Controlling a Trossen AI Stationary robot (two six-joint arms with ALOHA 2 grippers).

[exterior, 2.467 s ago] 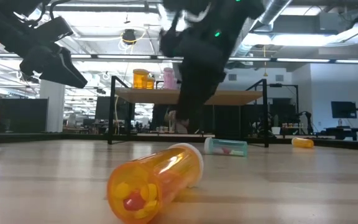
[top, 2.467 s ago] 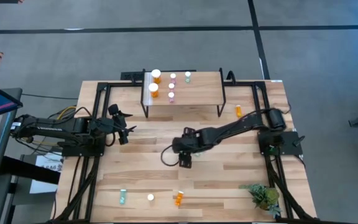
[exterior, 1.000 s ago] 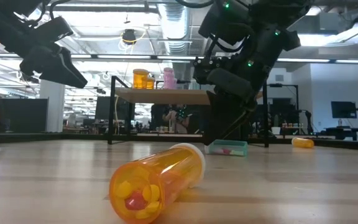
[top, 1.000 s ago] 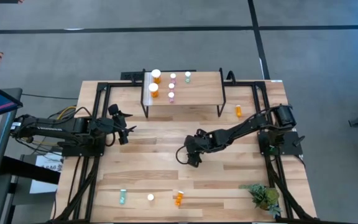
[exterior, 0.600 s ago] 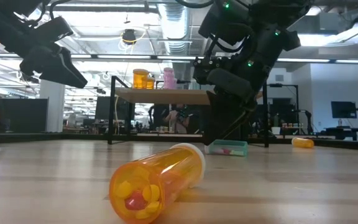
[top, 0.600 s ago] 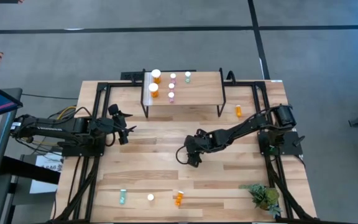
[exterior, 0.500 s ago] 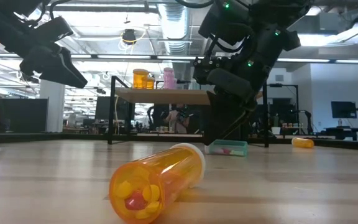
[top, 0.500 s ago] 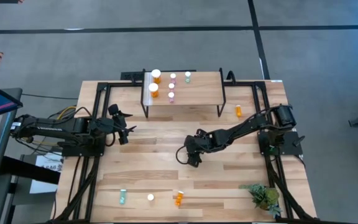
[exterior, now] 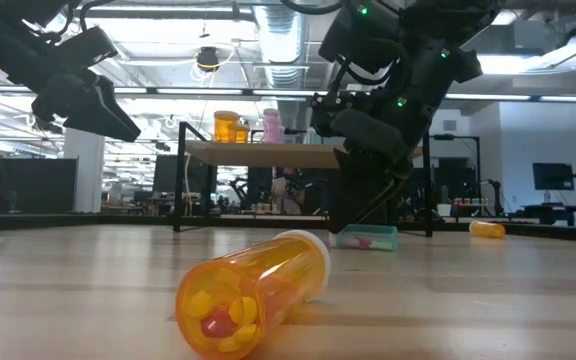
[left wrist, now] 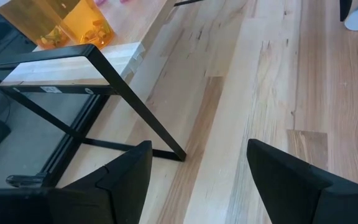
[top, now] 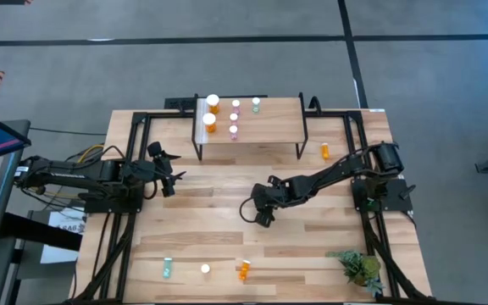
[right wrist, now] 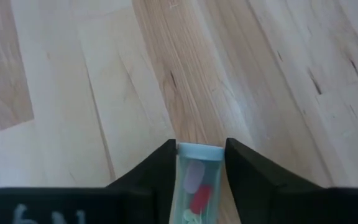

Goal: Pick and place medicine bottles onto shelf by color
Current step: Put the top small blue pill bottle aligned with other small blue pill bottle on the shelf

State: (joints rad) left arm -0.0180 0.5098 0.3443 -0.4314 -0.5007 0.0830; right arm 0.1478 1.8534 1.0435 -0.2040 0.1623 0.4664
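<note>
Wooden table (top: 329, 246): right tool (right wrist: 199, 163) clamps teal bottle (right wrist: 194, 183) (lying flat).

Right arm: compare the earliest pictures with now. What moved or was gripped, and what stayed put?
The right gripper shifted slightly rightward over mid-table and closed on a teal bottle lying on the table. The left gripper stayed open and parked beside the shelf; the shelved and loose bottles did not move.

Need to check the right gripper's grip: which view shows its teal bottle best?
Right wrist view: the teal bottle sits between the right gripper's fingers, pills visible. Low view shows it lying behind the arm; high view hides it; left wrist view misses it.
</note>
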